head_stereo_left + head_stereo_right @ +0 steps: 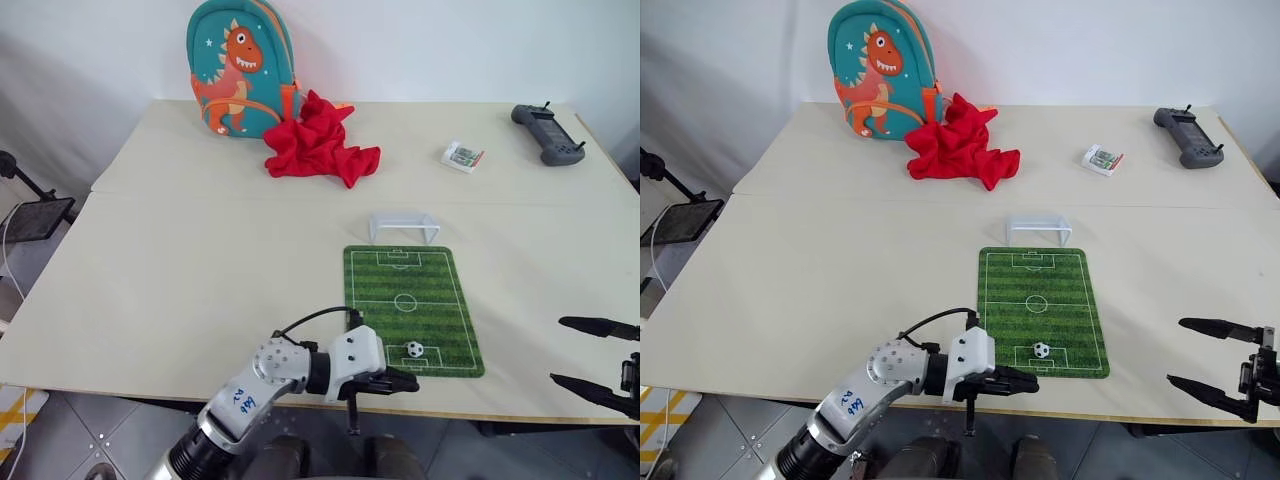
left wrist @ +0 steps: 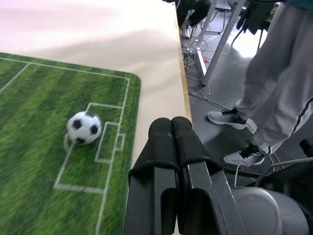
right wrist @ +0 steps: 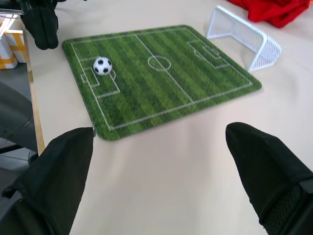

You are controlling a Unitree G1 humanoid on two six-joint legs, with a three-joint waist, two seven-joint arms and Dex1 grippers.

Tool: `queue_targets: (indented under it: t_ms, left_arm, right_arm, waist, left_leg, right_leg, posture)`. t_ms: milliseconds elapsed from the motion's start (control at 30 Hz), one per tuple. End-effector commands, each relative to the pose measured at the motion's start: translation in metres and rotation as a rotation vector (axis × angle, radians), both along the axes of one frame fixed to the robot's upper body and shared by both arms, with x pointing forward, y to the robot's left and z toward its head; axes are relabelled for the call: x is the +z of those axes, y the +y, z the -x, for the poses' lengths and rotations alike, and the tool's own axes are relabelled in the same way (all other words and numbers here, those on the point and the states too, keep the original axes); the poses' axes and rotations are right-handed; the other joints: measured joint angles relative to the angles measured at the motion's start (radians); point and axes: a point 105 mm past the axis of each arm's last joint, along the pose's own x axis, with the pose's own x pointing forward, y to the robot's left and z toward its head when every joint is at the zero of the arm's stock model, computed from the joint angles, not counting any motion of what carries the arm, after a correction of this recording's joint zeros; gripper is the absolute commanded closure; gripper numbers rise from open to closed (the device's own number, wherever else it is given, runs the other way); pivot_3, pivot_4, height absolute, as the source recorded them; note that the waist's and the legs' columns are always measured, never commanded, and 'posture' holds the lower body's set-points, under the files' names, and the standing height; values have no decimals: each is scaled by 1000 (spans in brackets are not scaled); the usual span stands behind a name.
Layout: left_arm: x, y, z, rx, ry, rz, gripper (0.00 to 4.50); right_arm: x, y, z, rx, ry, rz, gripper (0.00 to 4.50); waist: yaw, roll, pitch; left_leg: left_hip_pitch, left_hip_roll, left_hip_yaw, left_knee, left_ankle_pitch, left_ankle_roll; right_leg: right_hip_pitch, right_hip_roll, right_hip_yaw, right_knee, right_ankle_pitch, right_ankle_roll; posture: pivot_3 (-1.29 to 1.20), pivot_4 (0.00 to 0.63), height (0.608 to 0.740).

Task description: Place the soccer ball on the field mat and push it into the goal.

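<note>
While resting on green striped field mat (image 1: 410, 305), soccer ball (image 1: 414, 350) white w/ black patches

Little can be read. Blue handwritten marks stand on the forearm shell behind the left gripper (image 1: 408, 381), too small to make out. The small white packet (image 1: 463, 157), on the table well beyond both grippers, carries coloured print that cannot be read. The backpack (image 1: 238, 66) shows a dinosaur picture and stars but no legible words.
</note>
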Motion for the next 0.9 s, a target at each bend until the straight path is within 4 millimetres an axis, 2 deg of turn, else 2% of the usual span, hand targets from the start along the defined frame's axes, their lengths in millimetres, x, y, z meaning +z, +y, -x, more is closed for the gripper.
queue_targets:
  t_ms: [33, 300, 533, 733, 800, 900]
  left_arm:
    - [4, -13, -3, 14, -26, 14, 4469]
    - [-2, -19, -20, 60, -42, -19, 4469]
    - [-5, -25, -33, 87, -75, -23, 4469]
    - [5, -27, -73, 235, -172, 0, 4469]
    - [16, -27, -89, 295, -224, 40, 4469]
    - [33, -26, -100, 294, -276, 104, 4469]
  right_arm:
    - [6, -4, 7, 35, -20, 31, 0]
    - [0, -5, 12, 29, 5, 41, 0]
    - [-4, 2, 14, 49, 0, 15, 0]
    - [-5, 10, 11, 46, -51, -42, 0]
    - [-1, 10, 5, -8, -97, -83, 0]
    - [5, 12, -5, -94, -161, -162, 0]
  waist:
    - [0, 0, 0]
    - [0, -1, 0]
    - [0, -1, 0]
    - [2, -3, 2]
    - [2, -4, 2]
    - [2, -3, 2]
  left_leg:
    - [0, 0, 0, 0, 0, 0]
    - [0, 0, 0, 0, 0, 0]
    - [0, 0, 0, 0, 0, 0]
    - [0, 0, 0, 0, 0, 0]
    - [0, 0, 0, 0, 0, 0]
    - [0, -1, 1, 0, 0, 0]
  right_leg:
    - [0, 0, 0, 0, 0, 0]
    - [0, 0, 0, 0, 0, 0]
    - [0, 0, 0, 0, 0, 0]
    - [0, 0, 0, 0, 0, 0]
    - [0, 1, -1, 0, 0, 0]
    - [-1, 1, 0, 0, 1, 1]
  posture:
    - [0, 150, 740]
    - [0, 150, 740]
    - [0, 150, 740]
    - [0, 150, 740]
    - [0, 150, 740]
    - [0, 150, 740]
